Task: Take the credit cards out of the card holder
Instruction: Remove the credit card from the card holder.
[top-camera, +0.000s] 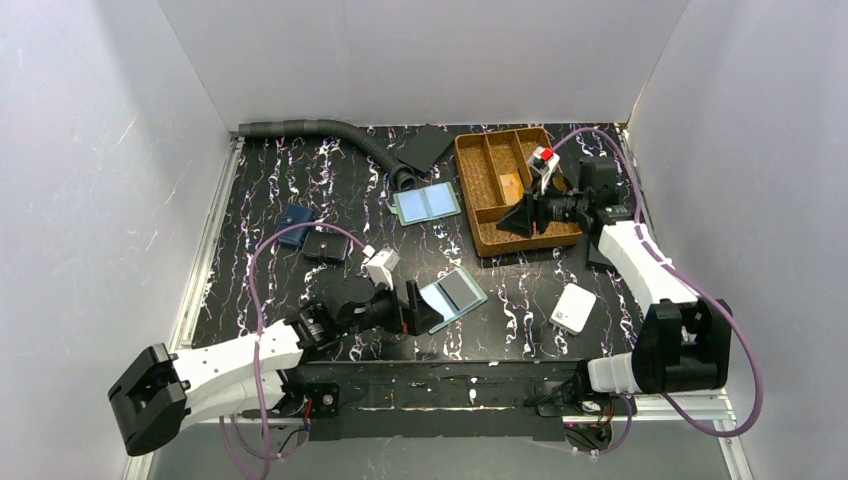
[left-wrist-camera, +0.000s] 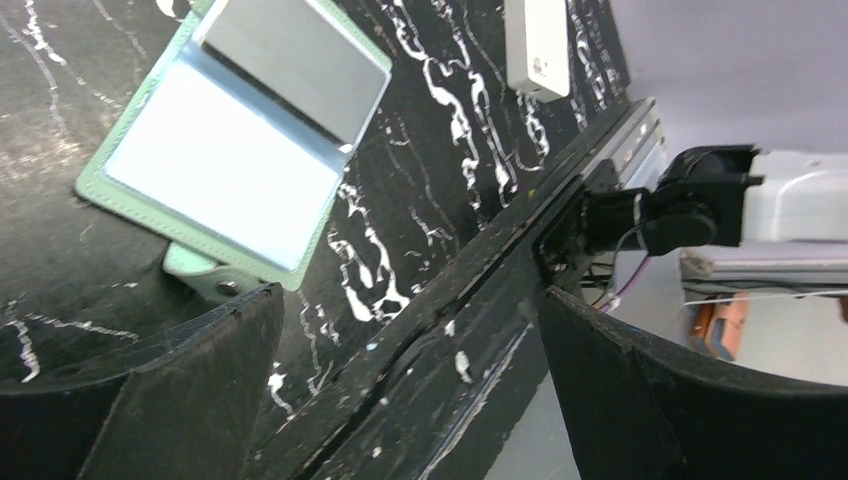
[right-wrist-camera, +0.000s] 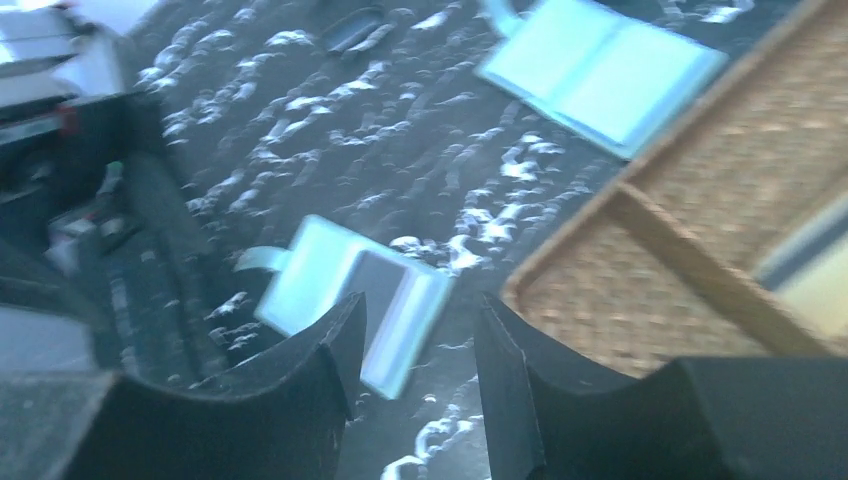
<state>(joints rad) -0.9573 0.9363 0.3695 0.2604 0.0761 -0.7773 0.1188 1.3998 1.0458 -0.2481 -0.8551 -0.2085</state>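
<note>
The card holder (top-camera: 441, 299) lies open on the black mat, mint-green edged with a side tab. In the left wrist view the holder (left-wrist-camera: 215, 165) shows a pale-blue panel, and a grey card (left-wrist-camera: 300, 65) covers its other half. My left gripper (top-camera: 420, 308) is open and empty just left of the holder, its left finger (left-wrist-camera: 200, 390) close to the tab. My right gripper (top-camera: 520, 215) is open and empty over the near left corner of the wicker tray (top-camera: 478, 205). In the blurred right wrist view the holder (right-wrist-camera: 310, 275) lies beyond the gripper (right-wrist-camera: 415, 360).
A second open holder (top-camera: 427, 203) with two pale-blue panels lies left of the tray; it also shows in the right wrist view (right-wrist-camera: 600, 65). A tan flat item (top-camera: 510, 185) lies in the tray. A white box (top-camera: 573, 308), blue wallet (top-camera: 294, 225), black case (top-camera: 325, 247) and grey hose (top-camera: 310, 128) lie around.
</note>
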